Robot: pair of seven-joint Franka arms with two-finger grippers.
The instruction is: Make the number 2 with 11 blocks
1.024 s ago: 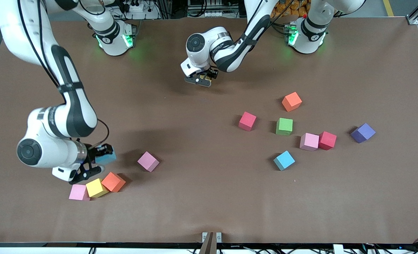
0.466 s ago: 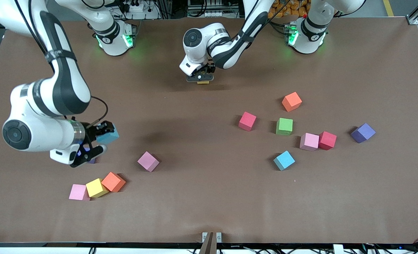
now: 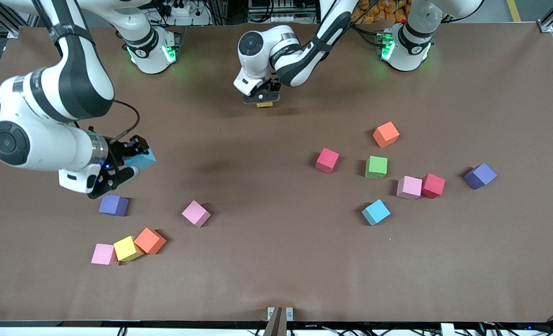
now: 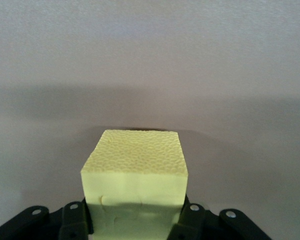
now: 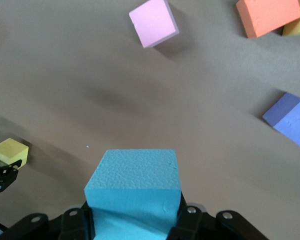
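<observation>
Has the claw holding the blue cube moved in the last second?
Yes. The right gripper with its blue block has risen away from the orange block.

Robotics lab, brown table (image 3: 276, 280), fixed arm bases, cables and power strips

No readable text in any view.
Blocks (image 3: 376, 167), both arms and the table (image 3: 276, 280) show no legible labels, brands or numbers; a dark marking on the left arm's wrist link (image 3: 287, 48) is too small to read.
</observation>
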